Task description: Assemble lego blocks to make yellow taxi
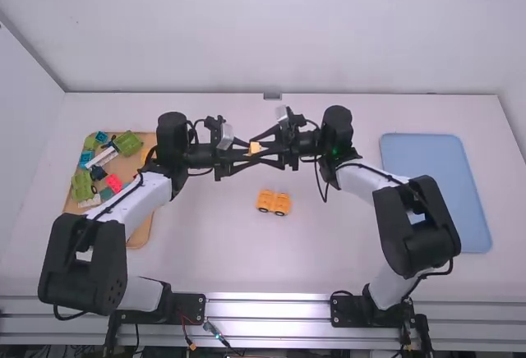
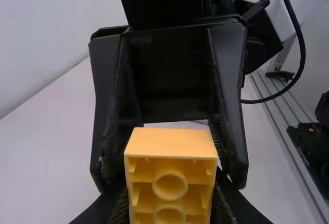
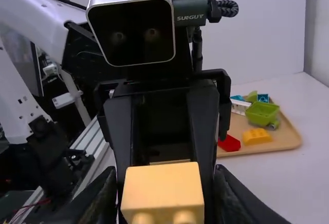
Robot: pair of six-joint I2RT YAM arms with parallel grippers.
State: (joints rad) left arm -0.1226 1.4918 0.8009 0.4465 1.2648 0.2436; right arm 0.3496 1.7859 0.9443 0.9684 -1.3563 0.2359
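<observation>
While left claw (image 1: 251, 153) clamps block (image 2: 172, 144), right claw (image 1: 260, 149) is still closing on it

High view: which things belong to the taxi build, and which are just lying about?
Taxi build:
yellow block between the jaws
wheeled yellow piece
loose yellow block, probably

Lying about, apparently:
red block, green block, white block on the wooden tray
blue tray

The tabletop (image 1: 345, 247) is white and smooth. Toward its left side lies a light wooden tray (image 1: 140, 233) with rounded corners, partly hidden from above. Near the middle sits a yellow-orange block piece (image 1: 274, 201) with dark wheels, well apart from the tray. On the right lies a flat, light blue tray (image 1: 423, 161), its corners rounded too, its longer sides running away from the high view's camera
</observation>
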